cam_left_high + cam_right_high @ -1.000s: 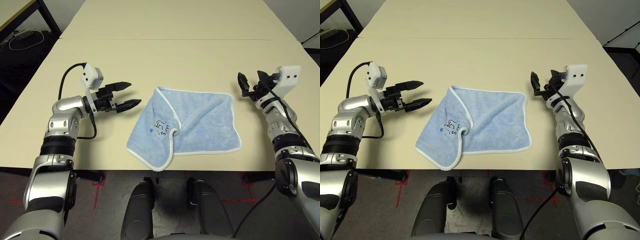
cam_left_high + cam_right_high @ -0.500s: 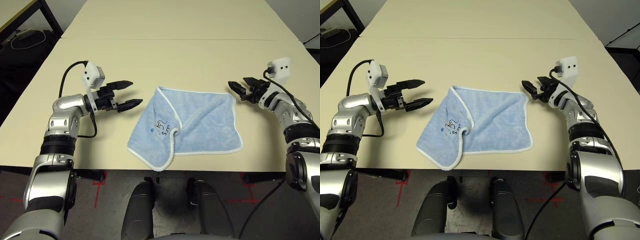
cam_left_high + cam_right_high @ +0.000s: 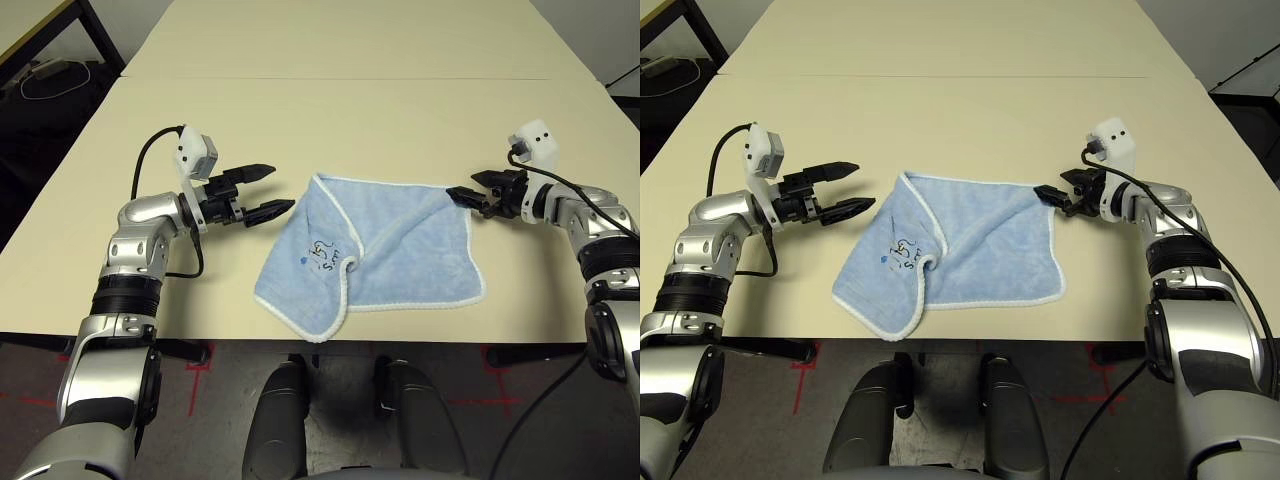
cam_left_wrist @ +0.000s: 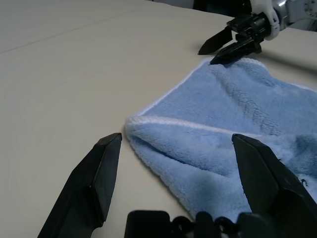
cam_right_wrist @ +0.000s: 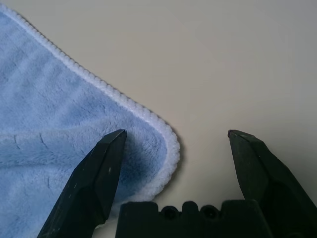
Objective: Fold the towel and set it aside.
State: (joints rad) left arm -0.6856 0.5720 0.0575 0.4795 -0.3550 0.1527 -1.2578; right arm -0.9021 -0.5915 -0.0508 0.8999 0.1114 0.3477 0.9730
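Now on the table [image 3: 400,110], near its front edge: the towel [image 3: 400,250], light blue with white edging, partly folded, one flap turned over and a small dark mark on it. At the towel's far right corner: the right gripper [image 3: 466,198], fingers wide apart, one finger tip over the cloth, the corner between them, nothing held. Just beside the towel's far left corner: the left gripper [image 3: 275,190], pointing at the cloth, fingers spread wide too, not touching it, nothing held. Bare table all around the towel.
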